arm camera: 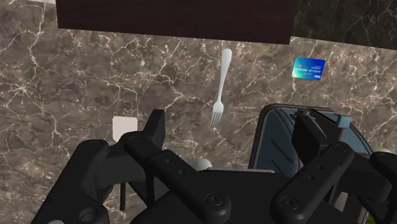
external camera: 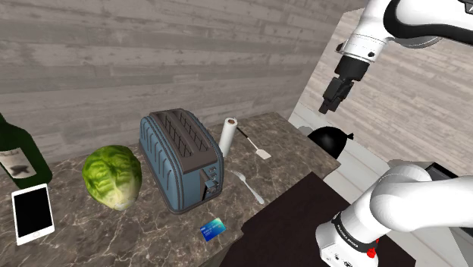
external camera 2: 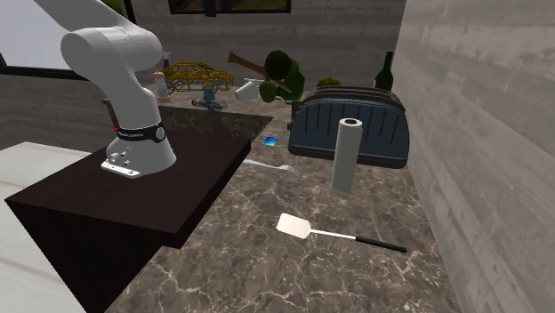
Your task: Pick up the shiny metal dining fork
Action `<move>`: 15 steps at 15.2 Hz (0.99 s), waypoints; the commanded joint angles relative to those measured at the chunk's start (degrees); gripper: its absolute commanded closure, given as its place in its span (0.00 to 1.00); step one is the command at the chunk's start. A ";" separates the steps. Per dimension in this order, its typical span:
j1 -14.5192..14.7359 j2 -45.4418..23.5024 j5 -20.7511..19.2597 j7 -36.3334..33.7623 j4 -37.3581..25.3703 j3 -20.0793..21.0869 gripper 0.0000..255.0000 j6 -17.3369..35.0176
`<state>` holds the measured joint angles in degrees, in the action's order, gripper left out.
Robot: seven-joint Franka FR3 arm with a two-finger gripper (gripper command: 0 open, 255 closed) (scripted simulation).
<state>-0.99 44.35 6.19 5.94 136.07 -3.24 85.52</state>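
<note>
Well, the claw hangs high with its jaws spread wide and empty; the fork lies flat on the bench far beneath it, just ahead of the jaws. I'd drop straight down, then straddle the slim handle across its width

**No legible writing**

Nothing can be read. The blue card, at five o'clock from the toaster, the bottle's label at nine o'clock, and the arm's black band carry marks too small to tell.
</note>
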 commanded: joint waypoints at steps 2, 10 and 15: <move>0.10 -0.12 0.19 -0.38 1.75 0.58 0.00 1.85; 1.38 -4.43 1.98 -3.44 13.43 5.25 0.00 17.66; 2.39 -10.68 3.19 -5.39 18.38 8.22 0.00 28.69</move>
<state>1.20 34.94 9.17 0.97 153.60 4.39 111.96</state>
